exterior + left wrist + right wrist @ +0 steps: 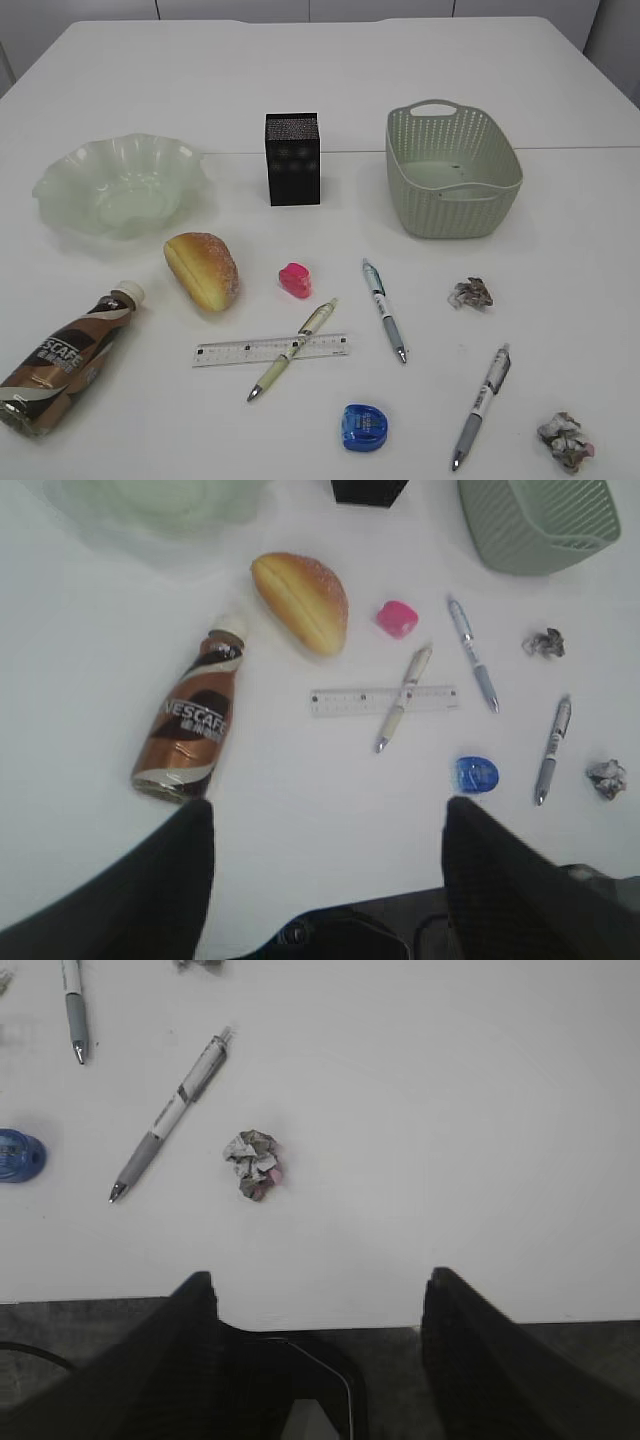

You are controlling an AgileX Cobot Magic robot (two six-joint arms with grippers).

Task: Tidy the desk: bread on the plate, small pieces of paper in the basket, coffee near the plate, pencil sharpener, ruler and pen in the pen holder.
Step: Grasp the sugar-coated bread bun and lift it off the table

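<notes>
Both arms are hanging back at the near edge of the desk (560,90), and nothing is being gripped: the left gripper (328,855) is standing with its jaws spread wide over bare tabletop, and the right gripper (318,1325) is open a little less wide above the table's front edge. The bread (202,269) is lying on the desk just in front of the plate (60,190), not on it. The coffee (68,358) is lying on its side at the near left, cap pointing toward the bread. The pen holder (292,158) is standing upright at the back between the plate and the basket (452,215). A green pen (292,350) is lying across the ruler (230,352), with a pink sharpener (295,280) just behind them and a blue sharpener (364,427) nearer the front. Two more pens (384,310) (481,406) are lying to the right. One paper ball (471,293) is sitting in front of the basket, the other paper ball (565,440) near the front right corner, close to the right gripper.
</notes>
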